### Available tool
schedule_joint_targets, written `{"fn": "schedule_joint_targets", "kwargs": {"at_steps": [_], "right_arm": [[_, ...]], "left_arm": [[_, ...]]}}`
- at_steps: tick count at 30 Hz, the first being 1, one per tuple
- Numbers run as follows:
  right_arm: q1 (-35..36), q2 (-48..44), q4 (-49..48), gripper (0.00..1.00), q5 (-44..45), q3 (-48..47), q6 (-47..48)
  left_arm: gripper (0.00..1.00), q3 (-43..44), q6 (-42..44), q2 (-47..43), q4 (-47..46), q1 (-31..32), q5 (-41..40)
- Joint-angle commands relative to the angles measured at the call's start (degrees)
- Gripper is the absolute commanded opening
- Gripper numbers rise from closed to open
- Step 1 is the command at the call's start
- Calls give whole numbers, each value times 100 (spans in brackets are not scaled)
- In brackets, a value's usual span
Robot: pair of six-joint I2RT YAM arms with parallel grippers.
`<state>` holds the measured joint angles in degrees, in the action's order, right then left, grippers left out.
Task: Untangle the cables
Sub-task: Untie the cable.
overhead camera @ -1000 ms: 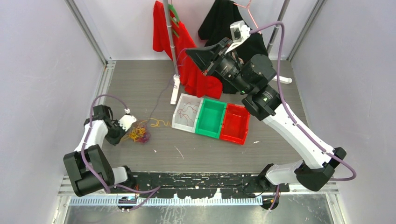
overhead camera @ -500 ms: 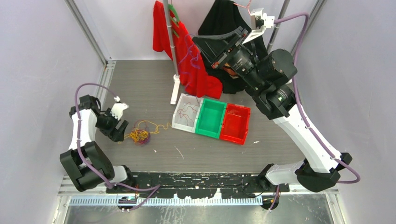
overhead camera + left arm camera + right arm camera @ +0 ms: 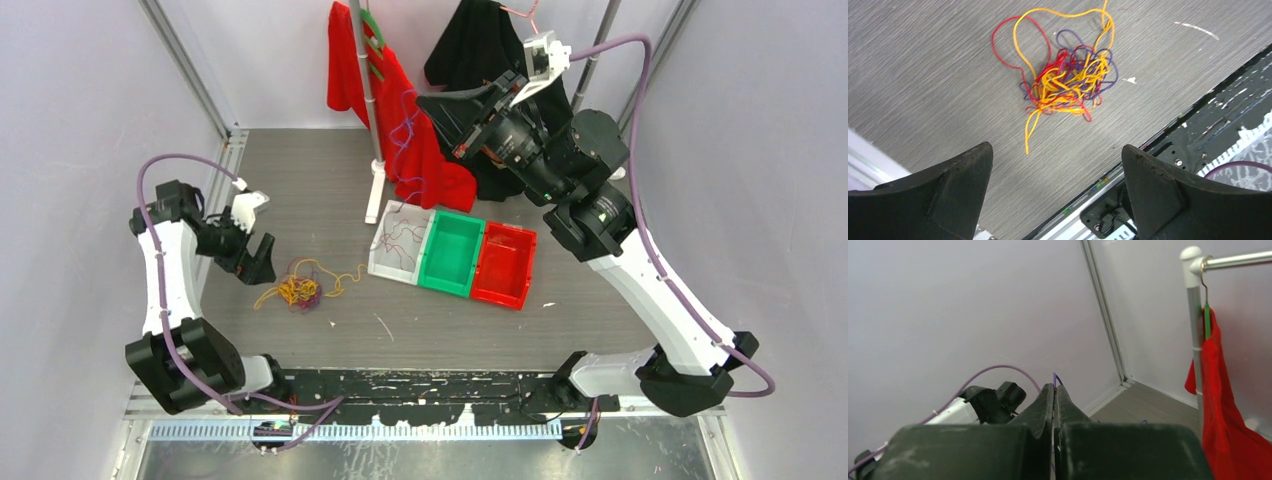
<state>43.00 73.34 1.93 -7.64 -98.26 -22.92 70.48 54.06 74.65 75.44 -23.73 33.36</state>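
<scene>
The cables (image 3: pixel 297 290) lie in a red, yellow and purple tangle on the grey table; the left wrist view shows this tangle (image 3: pixel 1068 80) ahead of the fingers. My left gripper (image 3: pixel 255 262) (image 3: pixel 1055 147) hovers just left of it, open and empty. My right gripper (image 3: pixel 425 100) (image 3: pixel 1054 387) is raised high near the clothes rack. It is shut on a thin purple cable (image 3: pixel 1056 377) that pokes out past its tips. That purple cable (image 3: pixel 405 145) hangs down in front of the red garment toward the white bin.
Three bins stand in a row mid-table: a white bin (image 3: pixel 380 262) with thin red cables in it, a green bin (image 3: pixel 452 252) and a red bin (image 3: pixel 503 265). Behind them a rack pole (image 3: pixel 368 90) carries a red garment (image 3: pixel 430 180) and a black garment (image 3: pixel 470 45).
My left gripper opened and rose up, away from the tangle. My right gripper lifted the purple cable clear of the tangle; it now hangs by the white bin.
</scene>
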Motion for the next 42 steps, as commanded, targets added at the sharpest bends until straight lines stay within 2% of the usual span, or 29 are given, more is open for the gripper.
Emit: {"fn": "schedule_joint_targets", "kwargs": {"at_steps": [1, 5, 9, 19, 24, 42], "right_arm": [[-26, -481, 64, 1, 471, 382, 384], [-68, -879, 206, 1, 853, 787, 613], [-105, -1201, 577, 1, 1316, 948, 1032], [-149, -1718, 871, 1, 2371, 1560, 1671], [-168, -1994, 929, 1, 2996, 1915, 1870], [-238, -2086, 968, 1, 3221, 2127, 2034]], "left_arm": [[99, 158, -502, -81, 96, 352, 302], [100, 98, -862, -100, -115, 939, 153], [100, 99, -1122, -91, -243, 1236, 86], [100, 230, -1243, -3, -249, 1305, -304], [99, 576, -1444, 190, -28, 1309, -380], [99, 587, -1479, 332, 91, 1309, -461]]}}
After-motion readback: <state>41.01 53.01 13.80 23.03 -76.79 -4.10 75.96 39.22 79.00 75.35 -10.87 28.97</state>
